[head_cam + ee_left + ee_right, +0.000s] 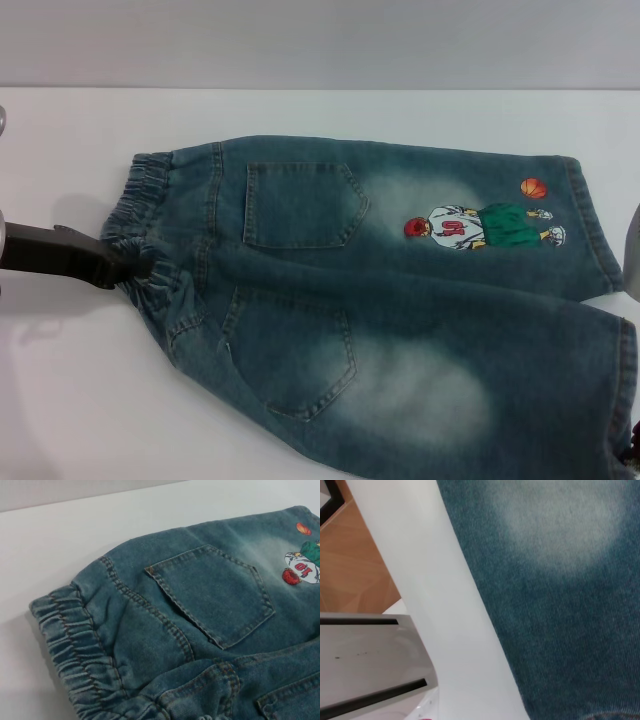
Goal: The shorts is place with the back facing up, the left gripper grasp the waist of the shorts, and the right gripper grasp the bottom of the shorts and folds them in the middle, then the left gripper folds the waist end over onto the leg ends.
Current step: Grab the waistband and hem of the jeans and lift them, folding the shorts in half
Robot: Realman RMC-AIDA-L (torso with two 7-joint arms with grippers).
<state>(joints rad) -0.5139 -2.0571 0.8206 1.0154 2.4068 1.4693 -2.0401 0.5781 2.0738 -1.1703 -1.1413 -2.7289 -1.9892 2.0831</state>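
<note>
White table [320, 115] holds shorts [400, 310] lengthwise, waist [150, 230] pointing left.

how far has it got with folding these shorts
Done: the shorts lie flat on the white table, back pockets up. In hand: the left tool is at the ruffled waist, where the fabric bunches; it has gripped the waistband. The right tool only just shows near the leg hems at the picture's edge. Left: both folds, since the shorts are still fully spread.

Bare table [330, 115] beyond shorts [400, 300]; left claw [135, 268] at waist [145, 225].
</note>
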